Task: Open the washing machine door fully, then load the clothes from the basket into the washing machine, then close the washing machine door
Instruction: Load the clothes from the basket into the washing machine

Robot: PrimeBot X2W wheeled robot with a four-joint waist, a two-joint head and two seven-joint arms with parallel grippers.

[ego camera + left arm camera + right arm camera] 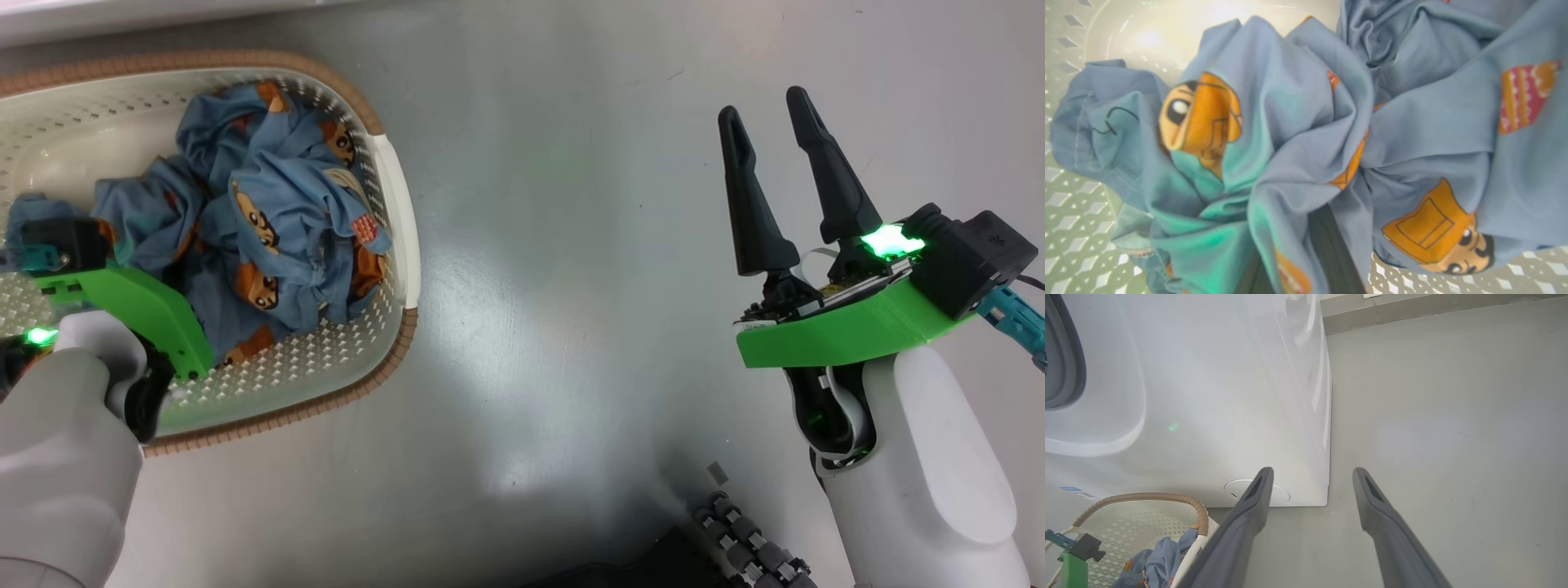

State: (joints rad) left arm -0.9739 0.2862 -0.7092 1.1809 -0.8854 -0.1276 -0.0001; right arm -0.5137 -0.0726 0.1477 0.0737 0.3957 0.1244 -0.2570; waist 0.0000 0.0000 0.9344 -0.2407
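The blue bear-print clothes (pixel 269 220) lie bunched in the cream basket (pixel 400 212) at the left of the head view. My left wrist hangs over the basket, its fingers buried in the pile. In the left wrist view the clothes (pixel 1298 122) are gathered into folds around my left gripper (pixel 1290 232), which is shut on them; one dark finger (pixel 1331 249) shows through the fabric. My right gripper (pixel 771 122) stands open above bare floor, holding nothing. The washing machine (pixel 1208 396) rises ahead of my right gripper (pixel 1310 477), with its grey gasket (pixel 1065 367) at the left edge. The door is out of view.
Grey floor (pixel 571 286) stretches between the basket and the right arm. A round white cover (pixel 1280 494) sits low on the machine front, and a blue label (pixel 1071 489) at its lower left. The robot's dark base (pixel 735 547) shows at the bottom.
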